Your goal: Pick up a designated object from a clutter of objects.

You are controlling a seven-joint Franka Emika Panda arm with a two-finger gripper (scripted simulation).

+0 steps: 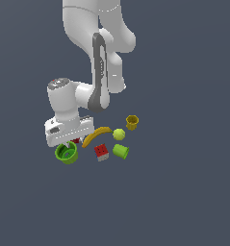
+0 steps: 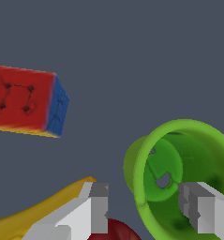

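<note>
The largest green cup (image 1: 67, 153) stands upright at the exterior view's left end of the clutter. In the wrist view the cup (image 2: 179, 159) shows its wide rim and darker inside. My gripper (image 1: 66, 145) is low over it, directly above its rim. In the wrist view the gripper (image 2: 148, 208) is open. One finger (image 2: 200, 208) is inside the cup, the other (image 2: 97, 206) outside, and the cup's wall is between them. Both fingers stand apart from the wall.
A red, round fruit sits right by the outer finger, mostly hidden under the hand (image 1: 76, 141). A yellow banana (image 1: 96, 135) and a red cube (image 1: 101, 152) lie close by. A yellow-green ball (image 1: 119, 134), a small lime-green cup (image 1: 121, 151) and a yellow cup (image 1: 132, 122) lie farther to the exterior view's right.
</note>
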